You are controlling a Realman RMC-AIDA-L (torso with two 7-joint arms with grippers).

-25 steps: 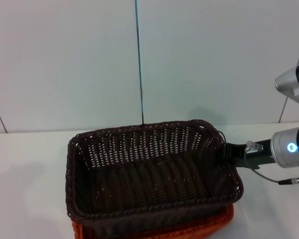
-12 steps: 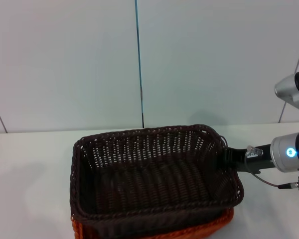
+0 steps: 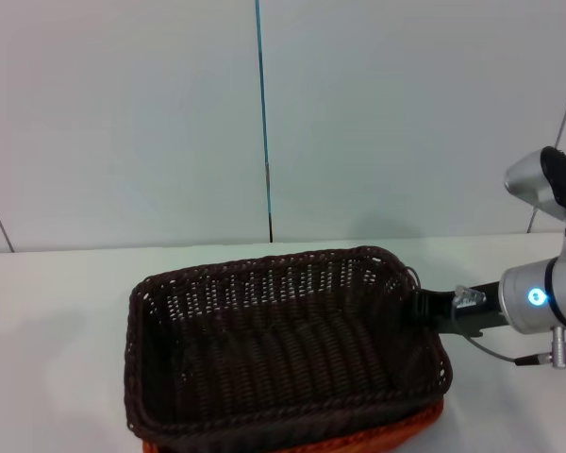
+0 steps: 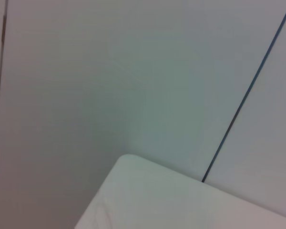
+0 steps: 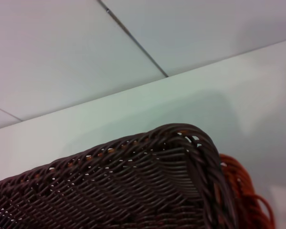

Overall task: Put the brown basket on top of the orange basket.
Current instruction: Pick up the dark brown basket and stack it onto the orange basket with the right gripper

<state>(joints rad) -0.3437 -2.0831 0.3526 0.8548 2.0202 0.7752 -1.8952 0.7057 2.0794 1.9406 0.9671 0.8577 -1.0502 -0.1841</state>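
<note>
White table [image 3: 57, 293] under pale panelled wall [image 3: 123, 113]. Brown basket [image 3: 283, 349] seated in orange basket [image 3: 424, 415], orange rim showing beneath. Right gripper [image 3: 422, 309] at brown basket's right rim, gripping it. Left arm out of sight.

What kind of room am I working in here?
Probably a lab or test cell: a plain white table, bare pale wall panels, and only the brown basket on the orange basket.
</note>
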